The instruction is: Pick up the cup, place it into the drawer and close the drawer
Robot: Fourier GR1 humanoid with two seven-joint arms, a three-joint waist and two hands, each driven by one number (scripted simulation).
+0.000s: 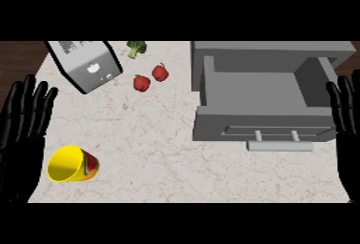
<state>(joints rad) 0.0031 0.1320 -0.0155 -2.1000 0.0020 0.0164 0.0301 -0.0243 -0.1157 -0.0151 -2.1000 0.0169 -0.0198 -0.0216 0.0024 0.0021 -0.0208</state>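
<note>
A yellow cup (71, 164) with red and green stripes stands upright at the counter's lower left, its mouth facing up. The grey drawer (262, 120) stands pulled out at the upper right, its inside bare, with a bar handle (279, 145) on its front. My left hand (25, 119) rests open at the left edge, fingers up, just above and left of the cup and apart from it. At the right edge my right hand (346, 112) rests open beside the drawer's right wall.
A grey toaster (85, 64) sits tilted at the upper left. Two red peppers (150, 78) and a piece of broccoli (136, 48) lie between the toaster and the drawer. The marble counter (155, 143) stretches between the cup and the drawer.
</note>
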